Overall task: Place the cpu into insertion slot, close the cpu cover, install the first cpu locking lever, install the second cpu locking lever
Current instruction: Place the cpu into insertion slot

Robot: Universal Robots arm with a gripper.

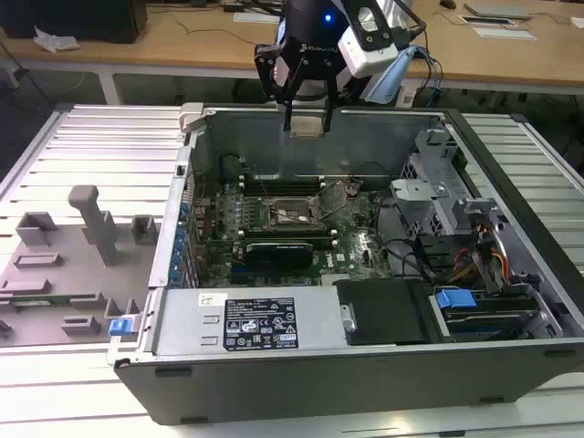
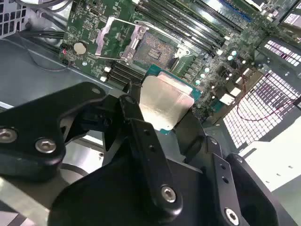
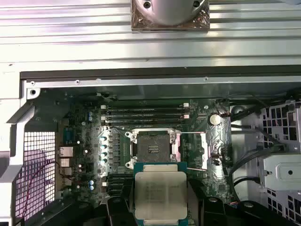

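My gripper (image 1: 307,121) hangs above the open computer case, near its back wall, shut on the cpu (image 1: 307,127). In both wrist views the cpu (image 2: 164,101) (image 3: 160,192) shows its silvery-grey top between the black fingers (image 2: 136,117). The insertion slot (image 1: 292,215) (image 2: 155,47) (image 3: 153,148) on the green board lies bare below, with nothing in it. The cpu cover (image 1: 344,194) (image 2: 114,34) is swung open beside the slot. A thin wire locking lever (image 2: 113,59) stands free beside the cover.
The case walls (image 1: 274,146) ring the board. A drive cage (image 1: 438,196) and cables fill the exterior view's right. The power supply (image 1: 265,319) sits at the front. A grey fixture plate (image 1: 64,265) lies at the exterior view's left. Memory slots (image 3: 146,113) lie beside the socket.
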